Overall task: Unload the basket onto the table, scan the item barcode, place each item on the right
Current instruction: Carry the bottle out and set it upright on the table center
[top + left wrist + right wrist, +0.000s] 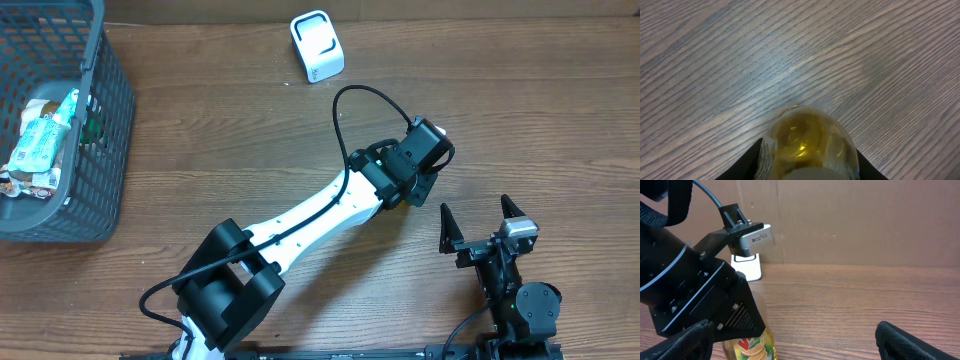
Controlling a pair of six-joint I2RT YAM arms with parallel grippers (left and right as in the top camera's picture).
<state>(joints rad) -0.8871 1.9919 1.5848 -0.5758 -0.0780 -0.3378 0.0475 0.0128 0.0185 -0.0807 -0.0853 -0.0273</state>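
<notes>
The item is a clear bottle of yellow liquid [807, 142] with a green and red label [752, 349]. My left gripper [807, 174] is shut on it, a black finger on each side, holding it upright over the wood table. In the overhead view the left gripper [420, 172] hides the bottle. No barcode shows in any view. The white scanner [317, 45] stands at the table's far edge, well apart from the bottle, and it shows in the right wrist view as well [750, 269]. My right gripper [475, 210] stands open and empty, just right of the left one.
A dark mesh basket [112, 120] holding packaged goods [40, 140] sits at the far left. A black cable [345, 120] loops above the left arm. A brown cardboard wall [865, 220] rises behind the table.
</notes>
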